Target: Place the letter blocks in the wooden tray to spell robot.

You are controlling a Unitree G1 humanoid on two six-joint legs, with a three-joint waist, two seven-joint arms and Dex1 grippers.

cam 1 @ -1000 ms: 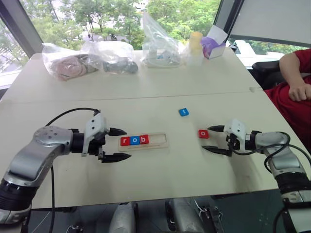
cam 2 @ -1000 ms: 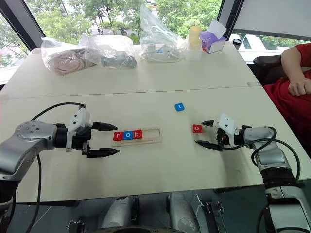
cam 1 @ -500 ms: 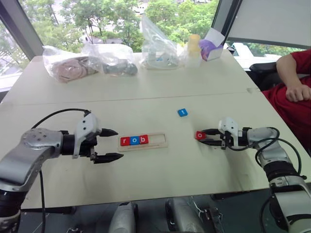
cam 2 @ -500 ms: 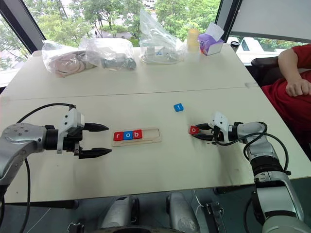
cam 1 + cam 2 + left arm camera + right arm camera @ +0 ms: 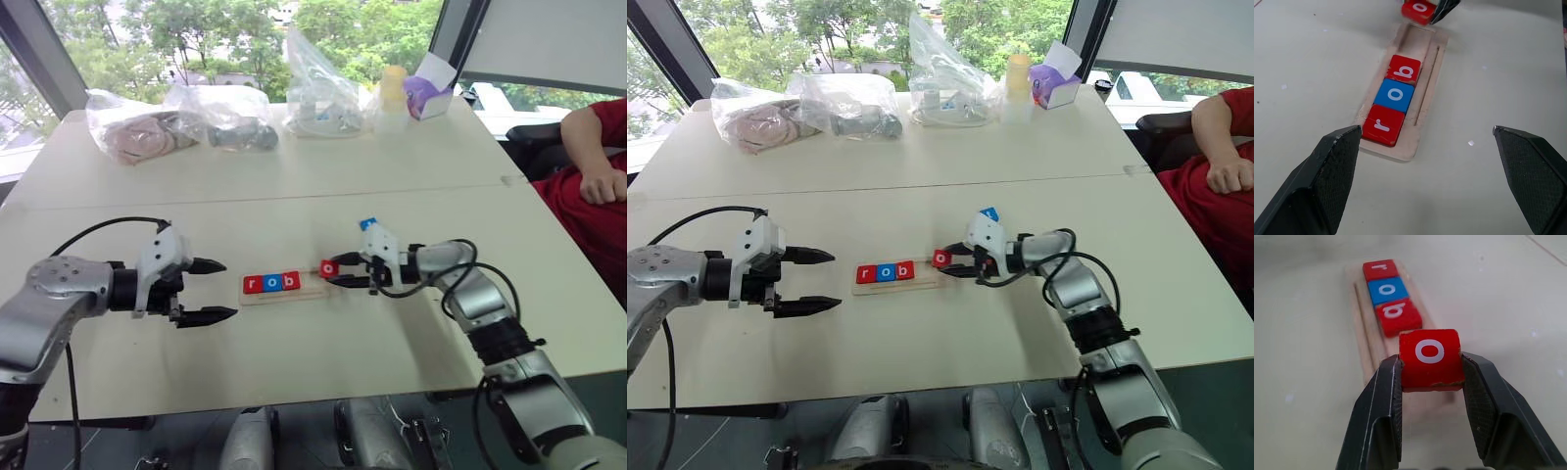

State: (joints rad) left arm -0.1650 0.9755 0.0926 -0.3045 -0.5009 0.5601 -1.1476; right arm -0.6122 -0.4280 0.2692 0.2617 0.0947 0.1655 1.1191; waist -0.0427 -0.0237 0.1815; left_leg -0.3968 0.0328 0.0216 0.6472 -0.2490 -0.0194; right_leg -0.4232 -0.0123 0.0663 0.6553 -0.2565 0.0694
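Jaws of the right gripper [image 5: 1430, 382] now pinch the red "o" block [image 5: 1430, 358]; a second ago they were spread around it out on the desk's right side, and it has since been carried over to the open right end of the wooden tray [image 5: 321, 288], so the fourth slot after r-o-b [image 5: 1395, 100] looks next, with the blue "t" block [image 5: 989, 212] waiting just behind the wrist. Right forearm reaches leftward across the desk, gripper tipped slightly down. Left gripper [image 5: 214, 290] sits spread wide, just off the tray's left end, holding nothing.
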